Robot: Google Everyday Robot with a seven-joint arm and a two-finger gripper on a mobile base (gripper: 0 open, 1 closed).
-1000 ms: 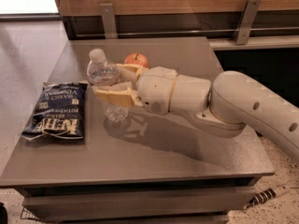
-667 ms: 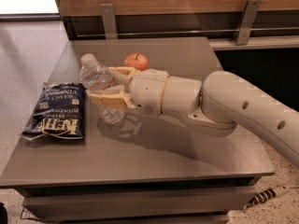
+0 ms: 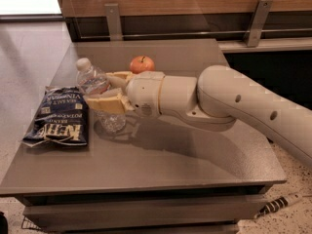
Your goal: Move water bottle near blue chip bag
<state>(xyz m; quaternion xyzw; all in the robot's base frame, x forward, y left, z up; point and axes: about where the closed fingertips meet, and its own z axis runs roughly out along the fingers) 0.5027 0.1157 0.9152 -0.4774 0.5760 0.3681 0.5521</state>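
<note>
The water bottle (image 3: 95, 87) is a small clear ribbed bottle with a white cap, tilted to the left, its base near the tabletop. My gripper (image 3: 108, 89) reaches in from the right, and its tan fingers (image 3: 105, 103) are shut on the bottle's middle. The blue chip bag (image 3: 59, 116) lies flat on the left part of the table, dark navy with white lettering. The bottle stands just right of the bag's upper right corner, a small gap between them.
An orange-red apple (image 3: 142, 64) sits on the table behind the gripper. The grey table (image 3: 161, 167) has a wooden wall with metal brackets (image 3: 113, 21) behind it. A striped cable (image 3: 278, 204) lies on the floor at the lower right.
The gripper has carried the bottle leftward, closer to the chip bag, and the bottle now tilts more to the left. The bag and apple have not moved.
</note>
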